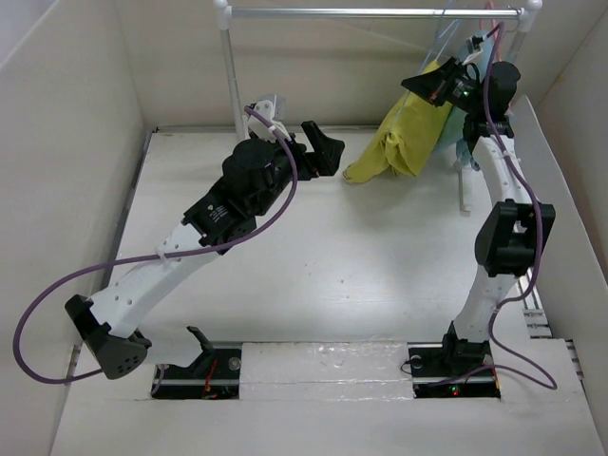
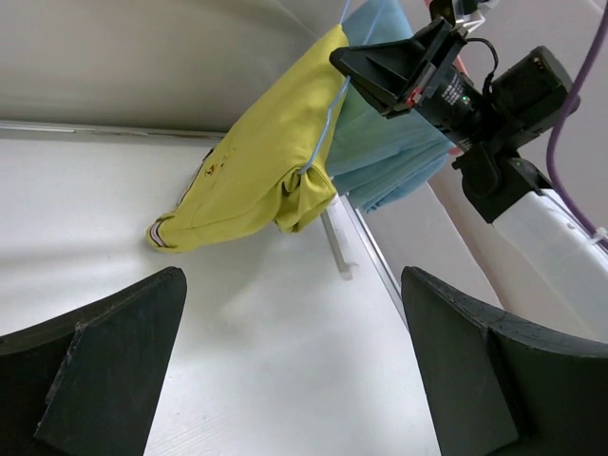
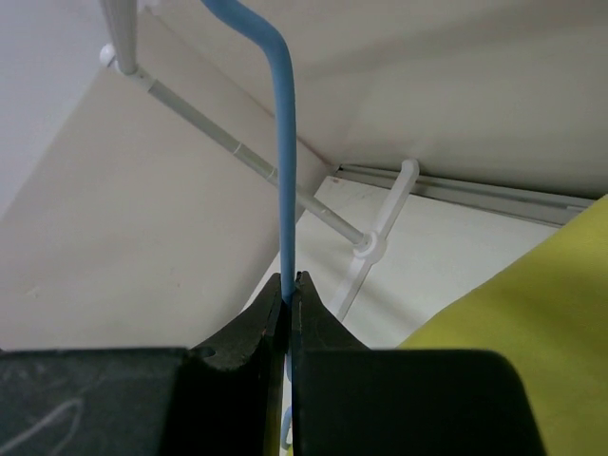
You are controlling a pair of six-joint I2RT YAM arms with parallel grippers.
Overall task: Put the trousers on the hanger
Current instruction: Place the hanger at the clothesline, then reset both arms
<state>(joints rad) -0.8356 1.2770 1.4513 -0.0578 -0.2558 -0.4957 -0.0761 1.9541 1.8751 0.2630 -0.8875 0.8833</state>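
Left gripper (image 1: 323, 152): mid-table, left of the garment, jaws spread wide, nothing between them and clear of the cloth.

Trousers (image 2: 256, 161): far right of the table (image 1: 361, 266), folded over the hanger's lower wire. Both halves hang down and to the left. The striped waistband end appears to rest on the table surface. A light-blue cloth (image 2: 389, 142) hangs just behind them.

Right gripper (image 3: 288, 290): raised above the trousers, jaws pressed together on a side arm of the hanger (image 3: 285, 142), carrying its weight.

Rail (image 1: 370, 13): far edge, above the right gripper. The views do not show whether the hook sits on it.

Status: draping appears complete. Judged remaining: seat the hook on the rail, if not already seated, then release.
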